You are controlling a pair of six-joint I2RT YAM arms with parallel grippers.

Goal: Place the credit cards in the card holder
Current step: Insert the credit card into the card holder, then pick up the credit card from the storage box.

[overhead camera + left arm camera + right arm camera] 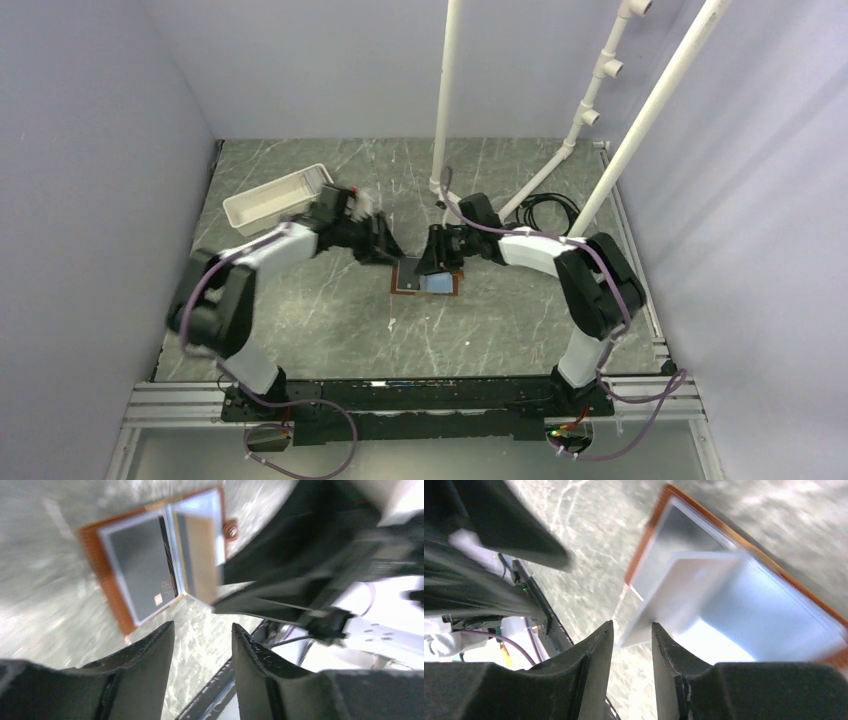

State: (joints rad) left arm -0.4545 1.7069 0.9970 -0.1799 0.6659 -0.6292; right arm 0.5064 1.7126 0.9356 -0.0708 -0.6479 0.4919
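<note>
Overhead, card holder (pixel 400 285): lies open.
Left gripper (pixel 202 626): released.
Right gripper (pixel 632 624): grasp indiscernible.
Left-wrist view: grey credit card (pixel 142 570) inside.

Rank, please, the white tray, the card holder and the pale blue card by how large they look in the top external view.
Largest to smallest:
1. white tray, clearly the longest
2. card holder, lying open
3. pale blue card, smaller than the holder it lies on

left arm (pixel 262 252) elbow raised, forearm reaching forward and inward, wrist tipped down | left jaws parted, nothing between | right arm (pixel 530 250) elbow raised, forearm reaching inward, wrist tipped down | right jaws narrowly parted | wrists near, facing each other
</note>
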